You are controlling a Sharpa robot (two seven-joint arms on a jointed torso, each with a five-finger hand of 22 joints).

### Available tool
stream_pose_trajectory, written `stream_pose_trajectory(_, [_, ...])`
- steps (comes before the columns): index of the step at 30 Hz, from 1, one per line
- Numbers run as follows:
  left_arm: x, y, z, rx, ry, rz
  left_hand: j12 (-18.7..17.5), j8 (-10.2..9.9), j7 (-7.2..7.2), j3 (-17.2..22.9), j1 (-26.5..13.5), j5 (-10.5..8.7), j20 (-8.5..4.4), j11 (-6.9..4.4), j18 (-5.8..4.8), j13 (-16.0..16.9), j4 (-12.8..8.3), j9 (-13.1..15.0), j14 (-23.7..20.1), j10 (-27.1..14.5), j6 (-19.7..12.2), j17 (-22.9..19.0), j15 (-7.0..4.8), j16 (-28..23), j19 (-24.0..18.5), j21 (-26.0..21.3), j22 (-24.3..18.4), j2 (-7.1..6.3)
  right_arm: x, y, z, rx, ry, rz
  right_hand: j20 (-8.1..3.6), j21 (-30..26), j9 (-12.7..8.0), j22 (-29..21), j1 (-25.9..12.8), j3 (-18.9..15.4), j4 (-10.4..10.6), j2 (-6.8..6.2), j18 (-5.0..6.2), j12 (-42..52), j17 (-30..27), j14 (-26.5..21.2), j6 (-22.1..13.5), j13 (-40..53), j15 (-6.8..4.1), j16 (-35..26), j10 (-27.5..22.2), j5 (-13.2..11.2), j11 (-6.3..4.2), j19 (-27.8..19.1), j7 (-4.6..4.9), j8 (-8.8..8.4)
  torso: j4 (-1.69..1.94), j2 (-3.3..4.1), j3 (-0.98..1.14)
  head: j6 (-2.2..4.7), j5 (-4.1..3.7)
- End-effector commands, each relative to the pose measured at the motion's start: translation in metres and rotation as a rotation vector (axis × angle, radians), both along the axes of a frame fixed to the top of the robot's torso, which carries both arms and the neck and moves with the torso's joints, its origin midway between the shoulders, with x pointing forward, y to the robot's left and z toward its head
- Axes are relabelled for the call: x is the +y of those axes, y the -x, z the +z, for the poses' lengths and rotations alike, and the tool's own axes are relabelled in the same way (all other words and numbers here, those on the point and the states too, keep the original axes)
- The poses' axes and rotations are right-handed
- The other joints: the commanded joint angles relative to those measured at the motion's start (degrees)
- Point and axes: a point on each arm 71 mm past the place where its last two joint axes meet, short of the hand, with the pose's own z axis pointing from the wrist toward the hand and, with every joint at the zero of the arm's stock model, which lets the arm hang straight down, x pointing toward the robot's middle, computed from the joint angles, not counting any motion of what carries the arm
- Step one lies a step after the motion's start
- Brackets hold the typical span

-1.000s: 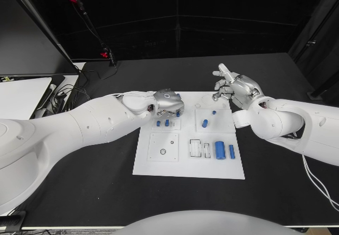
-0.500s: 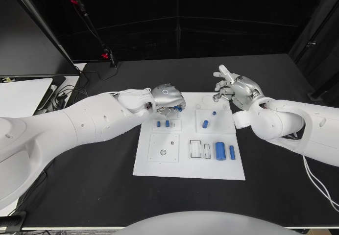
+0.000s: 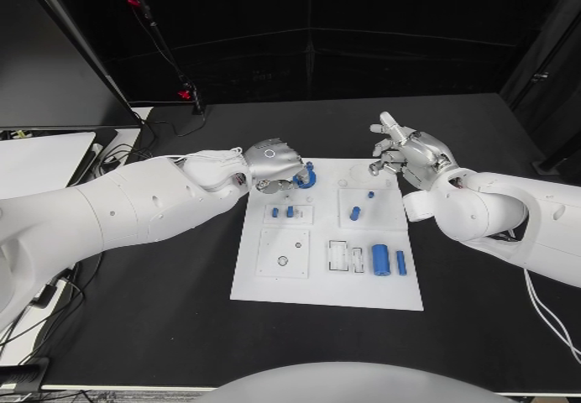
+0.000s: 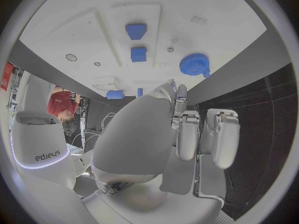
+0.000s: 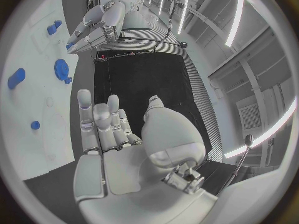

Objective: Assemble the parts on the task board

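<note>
Blue gear (image 3: pixel 306 175) near task board (image 3: pixel 327 291) far edge, L hand (image 3: pixel 274 162) beside.

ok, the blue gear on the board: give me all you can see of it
The blue gear is a round, toothed disc, plastic by its look, with a small blue piece at its rim. It lies near the far edge of the task board. The left hand is right beside it; whether the fingers touch it cannot be told.

A black table (image 3: pixel 145 319) carries a white sheet (image 3: pixel 36 168) and tangled cables (image 3: pixel 115 155) at its edge.
</note>
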Motion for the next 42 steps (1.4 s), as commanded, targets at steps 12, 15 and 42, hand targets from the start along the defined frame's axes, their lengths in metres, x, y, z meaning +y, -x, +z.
stream_pose_trajectory(12, [0.018, -0.002, -0.001, 0.063, 0.003, 0.07, -1.0, -0.2, 0.03, 0.6, -0.6, -0.18, -0.37, 0.0, -0.85, -0.1, -0.1, 0.1, 5.4, 0.1, 0.3, 13.6, -0.07, 0.0, 6.0, 0.2, 15.1, 0.6, 0.0, 0.0, 0.001, -0.005, -0.007, 0.011, 0.04, -0.2, -0.1, -0.1, 0.2, -0.2, 0.0, 0.25, 1.15, -0.2, -0.2, -0.5, -0.3, -0.1, -0.08, -0.3, -0.1, 0.4, 0.05, -0.3, 6.04, 0.29, -0.16, 0.05, -0.07, -0.3, 0.6])
stream_pose_trajectory(15, [0.018, -0.003, -0.002, 0.076, -0.009, 0.078, -1.1, -0.3, 0.03, 0.7, -0.6, -0.21, -0.38, -0.02, -0.85, -0.1, -0.1, 0.1, 5.4, 0.1, 0.2, 13.5, -0.17, 0.0, 6.0, 0.2, 15.1, 0.58, 0.0, 0.0, 0.001, -0.005, -0.007, 0.012, 0.04, -0.2, -0.1, -0.1, 0.2, -0.2, 0.0, 0.25, 1.15, -0.2, -0.2, -0.5, -0.3, -0.1, -0.08, -0.3, -0.1, 0.4, 0.05, -0.3, 6.04, 0.29, -0.12, 0.02, -0.05, -0.35, 0.62])
stream_pose_trajectory(42, [0.021, -0.007, -0.018, 0.176, -0.097, 0.136, -2.0, -0.7, 0.22, 1.3, -0.3, 0.13, -0.43, 0.12, -0.72, -0.1, -0.3, 0.0, 5.4, -0.2, -0.2, 13.4, -0.07, 0.0, 5.5, -0.2, 14.9, 0.33, -0.002, 0.0, 0.001, -0.005, -0.006, 0.009, 0.06, -0.3, -0.1, -0.1, 0.3, -0.2, -0.1, 0.24, 1.15, -0.2, -0.3, -0.7, -0.4, -0.3, -0.07, -0.4, -0.1, 0.5, 0.06, -0.4, 6.06, 0.29, -0.15, 0.04, -0.02, -0.86, 0.58])
